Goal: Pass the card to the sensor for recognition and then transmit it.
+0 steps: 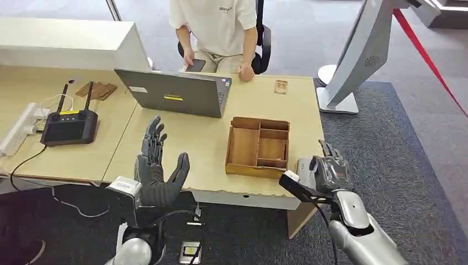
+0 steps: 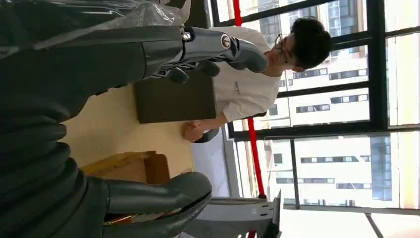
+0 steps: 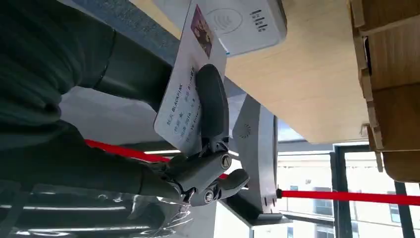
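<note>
Fingers [image 3: 212,106] of the right hand [image 1: 330,172] are clamped on the card [image 3: 185,94], which is held just beside the white sensor [image 3: 233,22] at the table's [image 1: 193,149] near right corner; whether card and sensor touch cannot be told. Left hand [image 1: 157,165] is raised over the near edge, fingers spread, nothing grasped. A wooden tray [image 1: 258,147] is set left of the sensor, a laptop [image 1: 176,91] farther off, with a person [image 1: 218,27] seated behind.

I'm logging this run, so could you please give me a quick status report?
Left hand open, raised over the table edge. Right hand holds the card right by the white sensor. Nothing between them.
</note>
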